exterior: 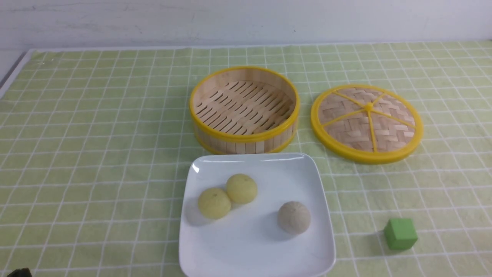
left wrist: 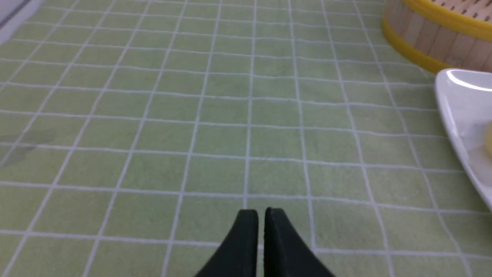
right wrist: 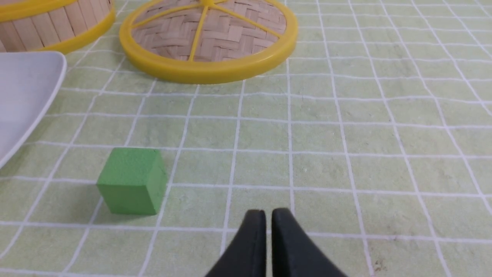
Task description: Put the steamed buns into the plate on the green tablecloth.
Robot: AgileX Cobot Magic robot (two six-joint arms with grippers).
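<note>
In the front view the white square plate (exterior: pixel 253 246) lies on the green tablecloth (exterior: pixel 96 154) near the front edge. Three steamed buns lie in it: two pale yellow ones (exterior: pixel 214 202) (exterior: pixel 241 188) touching each other, and a greyish-white one (exterior: pixel 294 217) apart to the right. My left gripper (left wrist: pixel 261 211) is shut and empty over bare cloth, left of the plate (left wrist: pixel 461 111). My right gripper (right wrist: pixel 268 211) is shut and empty over bare cloth, right of the plate (right wrist: pixel 23 96). Neither arm shows in the front view except a dark bit at the bottom left corner.
An empty bamboo steamer basket (exterior: pixel 244 109) stands behind the plate. Its woven lid (exterior: pixel 367 122) lies to the right. A green cube (exterior: pixel 400 233) sits right of the plate, also in the right wrist view (right wrist: pixel 132 181), close to my right gripper. The table's left edge shows at far left.
</note>
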